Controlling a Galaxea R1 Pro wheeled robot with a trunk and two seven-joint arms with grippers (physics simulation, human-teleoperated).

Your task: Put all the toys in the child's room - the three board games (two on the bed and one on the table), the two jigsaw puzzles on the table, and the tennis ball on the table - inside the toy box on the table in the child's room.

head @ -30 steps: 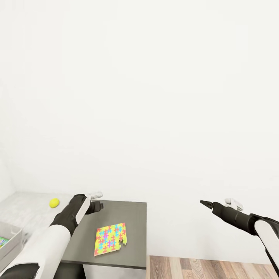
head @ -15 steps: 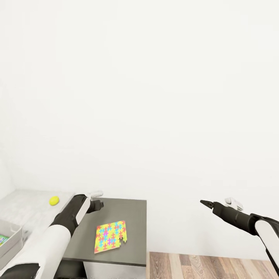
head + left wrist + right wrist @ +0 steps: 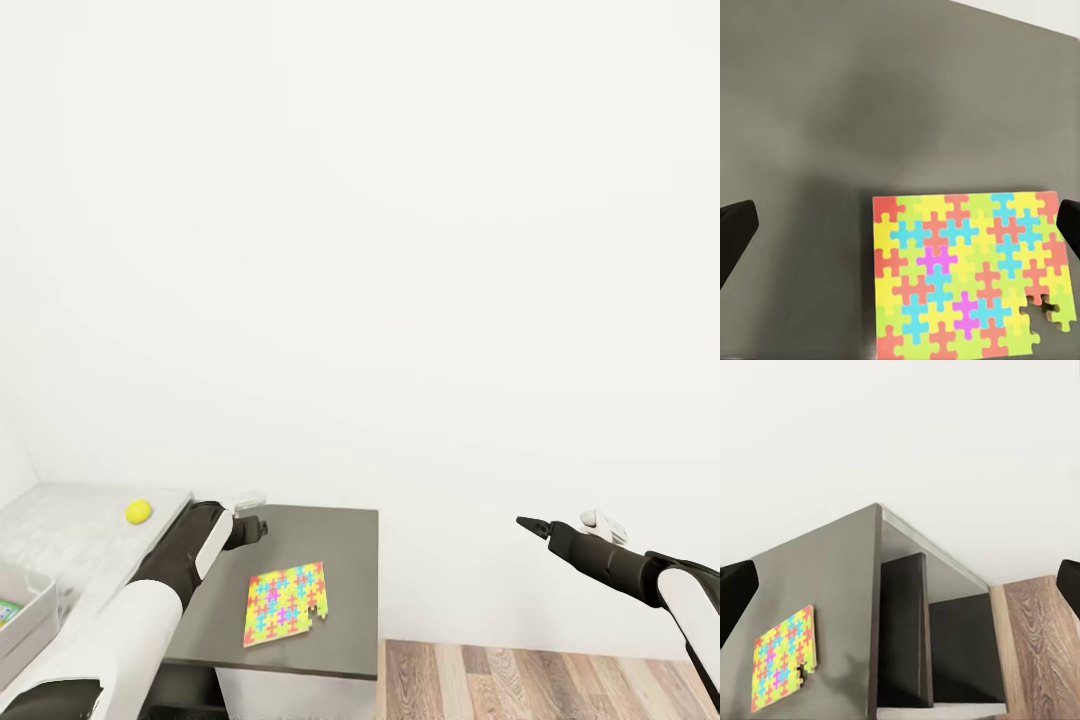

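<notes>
One jigsaw puzzle (image 3: 285, 603) (image 3: 967, 274) (image 3: 784, 667), a flat multicoloured square with a notch at one corner, lies on a dark grey top (image 3: 335, 545). My left gripper (image 3: 255, 530) (image 3: 900, 229) hovers open above the dark top just beyond it, holding nothing. The tennis ball (image 3: 139, 511) rests on the light table top (image 3: 70, 525) to the left. At the left edge of the head view stands the toy box (image 3: 28, 600), with a green-printed item (image 3: 8, 610) inside. Off to the right, my right gripper (image 3: 530, 524) (image 3: 900, 585) is open in mid-air over the floor.
The dark grey top belongs to a shelf unit (image 3: 907, 637) with open compartments on its side. A white wall (image 3: 400, 250) rises right behind the furniture. Wood plank floor (image 3: 540, 685) (image 3: 1042, 645) lies to the right of the unit.
The whole head picture has shifted a little, so the camera has moved: the table things sit slightly higher and more floor shows. Both arms hold their pose.
</notes>
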